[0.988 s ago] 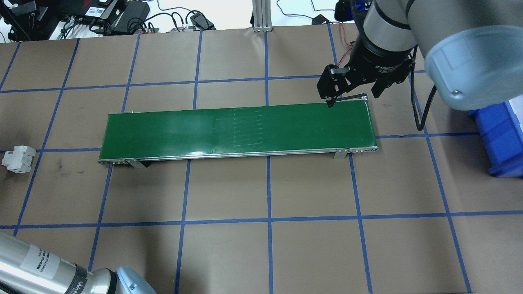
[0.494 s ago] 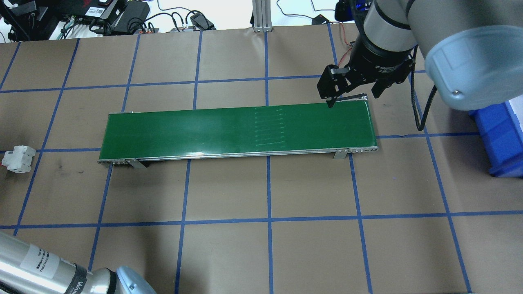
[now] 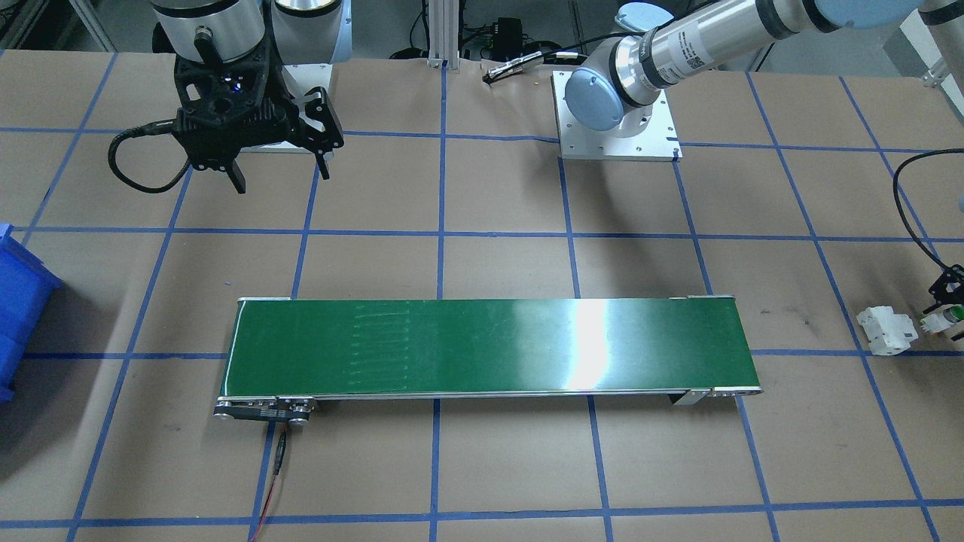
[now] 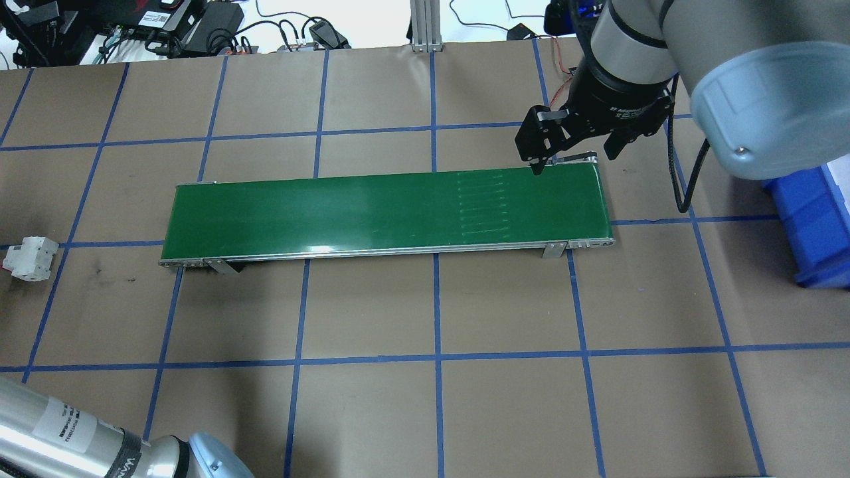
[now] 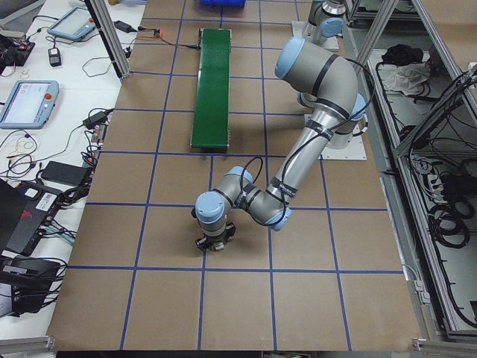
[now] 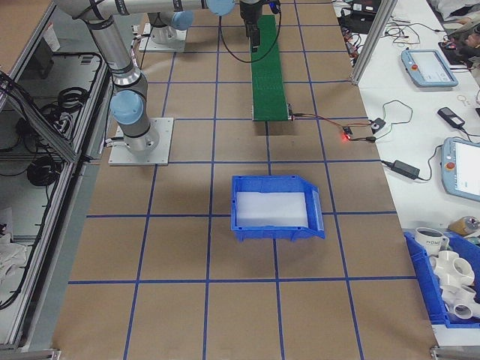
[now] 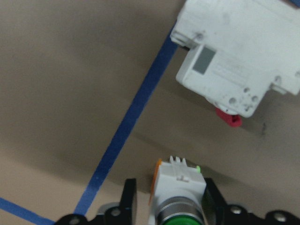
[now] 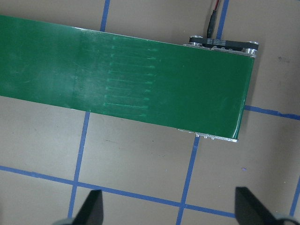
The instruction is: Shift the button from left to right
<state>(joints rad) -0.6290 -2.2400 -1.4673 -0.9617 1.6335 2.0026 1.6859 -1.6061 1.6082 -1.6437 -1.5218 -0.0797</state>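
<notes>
Left gripper (image 7: 164, 206), frame-cropped, closes on the green-capped white push button (image 7: 177, 190) beside the white blocky breaker (image 7: 239, 56) at the bench's left end; right gripper (image 4: 576, 154) spread, empty.

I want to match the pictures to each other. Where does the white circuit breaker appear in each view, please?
Exterior front-facing: circuit breaker at far right, beside the button.
Overhead exterior: at the left edge.
Exterior left: not visible, hidden by the near arm's wrist.
Exterior right: not in it.
Left wrist-mounted: top right.
Right wrist-mounted: not in it.
Shared landmark: the green conveyor belt.
</notes>
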